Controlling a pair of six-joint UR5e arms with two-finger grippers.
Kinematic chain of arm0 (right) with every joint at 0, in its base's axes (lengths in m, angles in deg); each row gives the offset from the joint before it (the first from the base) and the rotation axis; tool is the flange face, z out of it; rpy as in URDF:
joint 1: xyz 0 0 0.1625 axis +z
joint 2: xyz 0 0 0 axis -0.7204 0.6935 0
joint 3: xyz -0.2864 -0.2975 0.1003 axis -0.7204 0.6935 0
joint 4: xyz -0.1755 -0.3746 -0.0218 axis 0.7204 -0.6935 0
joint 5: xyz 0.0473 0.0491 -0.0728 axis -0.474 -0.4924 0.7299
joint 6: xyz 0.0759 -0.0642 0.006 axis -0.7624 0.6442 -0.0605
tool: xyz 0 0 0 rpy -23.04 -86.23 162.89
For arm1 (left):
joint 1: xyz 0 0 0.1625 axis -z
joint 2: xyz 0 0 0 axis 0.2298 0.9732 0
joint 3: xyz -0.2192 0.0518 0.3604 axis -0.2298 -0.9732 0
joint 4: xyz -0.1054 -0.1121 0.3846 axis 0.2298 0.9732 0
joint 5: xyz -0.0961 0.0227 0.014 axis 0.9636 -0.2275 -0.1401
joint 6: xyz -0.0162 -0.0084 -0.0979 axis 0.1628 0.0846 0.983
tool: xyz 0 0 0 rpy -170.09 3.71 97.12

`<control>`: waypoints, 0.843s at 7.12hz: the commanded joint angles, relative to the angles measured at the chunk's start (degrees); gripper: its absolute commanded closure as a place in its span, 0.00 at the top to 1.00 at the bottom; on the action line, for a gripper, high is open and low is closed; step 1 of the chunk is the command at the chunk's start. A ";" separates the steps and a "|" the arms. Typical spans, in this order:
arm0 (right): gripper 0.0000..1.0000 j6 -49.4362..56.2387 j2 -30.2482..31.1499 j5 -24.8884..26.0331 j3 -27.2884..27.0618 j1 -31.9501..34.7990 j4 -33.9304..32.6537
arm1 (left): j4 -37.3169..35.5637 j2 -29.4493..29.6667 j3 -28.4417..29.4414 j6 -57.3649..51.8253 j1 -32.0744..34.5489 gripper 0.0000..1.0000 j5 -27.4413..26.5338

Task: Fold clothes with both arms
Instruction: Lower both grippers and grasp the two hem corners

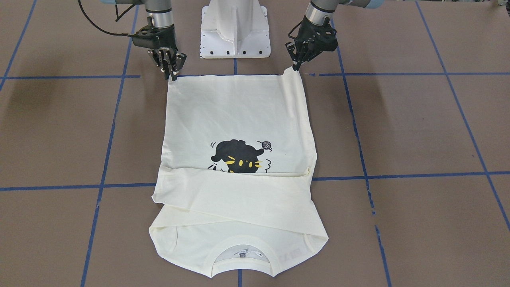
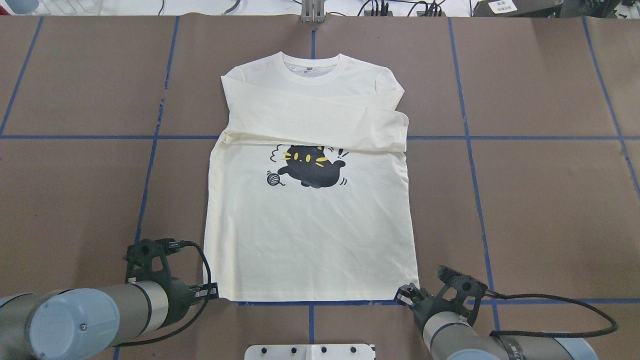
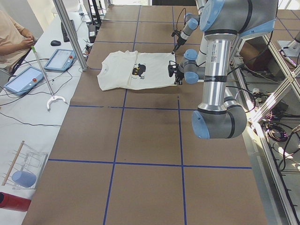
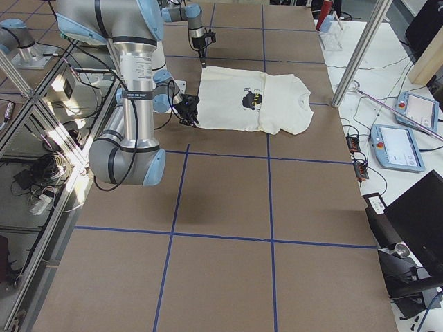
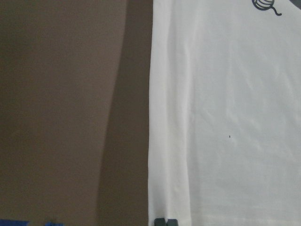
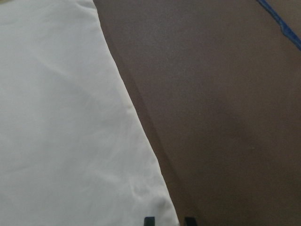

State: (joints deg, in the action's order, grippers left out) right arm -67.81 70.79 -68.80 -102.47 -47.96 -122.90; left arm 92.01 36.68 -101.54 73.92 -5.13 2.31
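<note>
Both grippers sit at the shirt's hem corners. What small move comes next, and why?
Probably close the right gripper on its hem corner: its wrist view shows fingertips apart astride the shirt corner, while the left gripper looks shut on the other. Then both could lift together.

One camera looks down from behind the robot (image 1: pixel 235 28), another faces it across the table (image 1: pixel 398 131); two distant side cameras look along it. Wrist cameras hang close over hem corners of the shirt (image 2: pixel 310 235).
</note>
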 commanded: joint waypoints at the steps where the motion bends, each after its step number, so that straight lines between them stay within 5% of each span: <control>1: 0.00 0.00 0.01 1.40 -0.04 0.02 0.00 | 0.00 0.07 -0.08 0.00 0.02 0.00 0.00; 3: 0.00 0.17 0.01 1.75 -0.65 0.37 0.00 | 0.00 0.24 -0.43 0.00 0.10 0.00 -0.09; 4: 0.00 0.35 1.32 1.49 -5.53 0.72 -0.26 | -1.22 -0.62 -5.14 -0.87 0.71 0.00 0.61; 6: 0.00 0.18 4.94 -0.86 -23.08 -2.68 -13.03 | -21.06 1.03 -22.22 -0.88 0.72 0.00 8.24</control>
State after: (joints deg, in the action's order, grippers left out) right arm -67.53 74.33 -68.13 -115.54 -48.65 -128.63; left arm 82.77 36.82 -113.35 73.15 -4.45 6.92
